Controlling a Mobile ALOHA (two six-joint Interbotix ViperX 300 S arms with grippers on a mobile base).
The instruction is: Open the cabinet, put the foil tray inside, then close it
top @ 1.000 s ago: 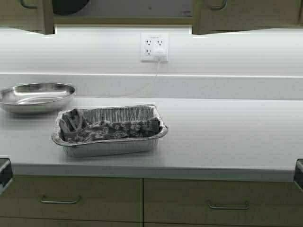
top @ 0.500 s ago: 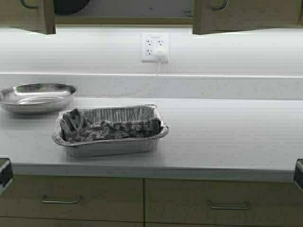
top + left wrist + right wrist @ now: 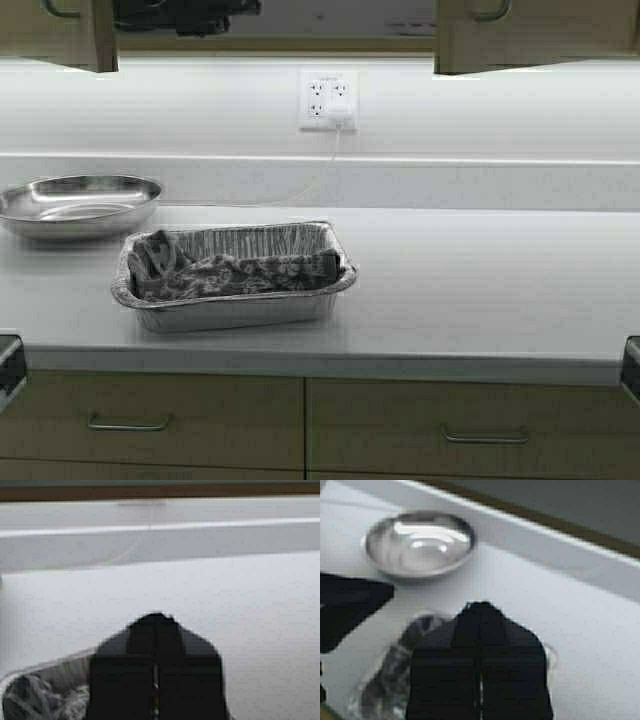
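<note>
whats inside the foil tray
The foil tray holds a crumpled, dark patterned cloth, bunched higher at the end nearer the steel bowl. The cloth covers most of the tray floor, so anything lying beneath it cannot be seen.

One foil tray (image 3: 234, 275), one bowl (image 3: 78, 203)

bare counter (image 3: 480, 280) right of foil tray (image 3: 234, 275), steel bowl (image 3: 78, 203) behind-left
</note>
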